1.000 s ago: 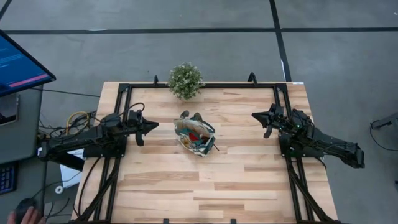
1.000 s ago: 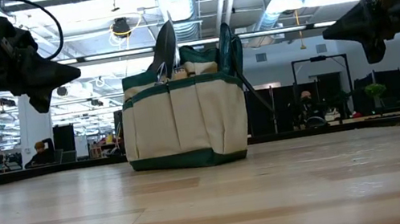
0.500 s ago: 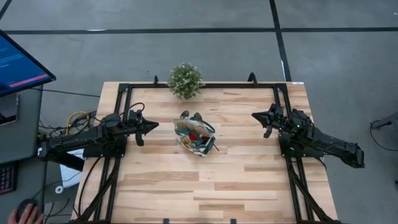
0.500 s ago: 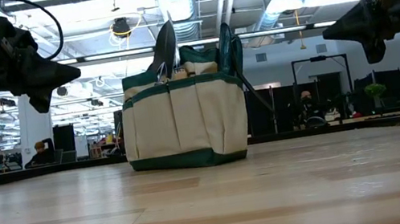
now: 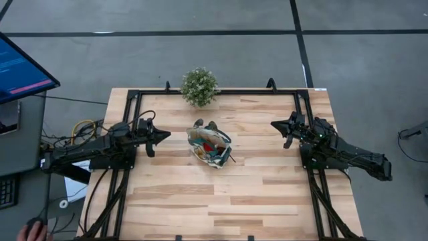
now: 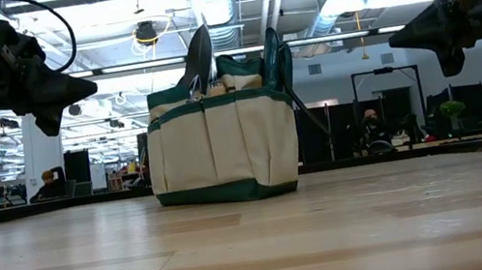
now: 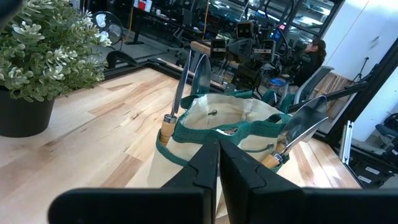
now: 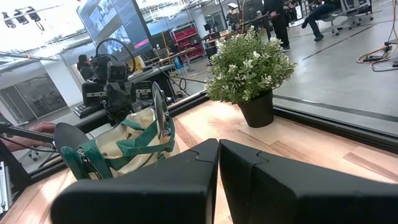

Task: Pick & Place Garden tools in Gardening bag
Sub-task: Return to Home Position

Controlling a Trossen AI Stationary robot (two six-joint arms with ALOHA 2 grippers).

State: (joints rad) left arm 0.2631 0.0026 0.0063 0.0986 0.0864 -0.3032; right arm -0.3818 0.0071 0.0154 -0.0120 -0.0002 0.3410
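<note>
The beige gardening bag [image 5: 209,146] with teal-green trim stands upright on its base at the table's middle; it also shows in the low view [image 6: 223,143]. Silver-bladed trowels stand in its pockets, blades up [image 7: 200,71] [image 8: 68,144], and something red [image 5: 210,144] lies inside. My left gripper [image 5: 167,135] is shut and empty, left of the bag, above the table. My right gripper [image 5: 273,124] is shut and empty, right of the bag. The pruning shears cannot be told apart.
A bushy green potted plant [image 5: 199,86] stands at the table's far edge behind the bag. A black frame [image 5: 217,92] runs along the far edge and both sides. Bare wood [image 5: 221,201] spreads toward the near edge. A person's hand [image 5: 30,231] shows off the table, lower left.
</note>
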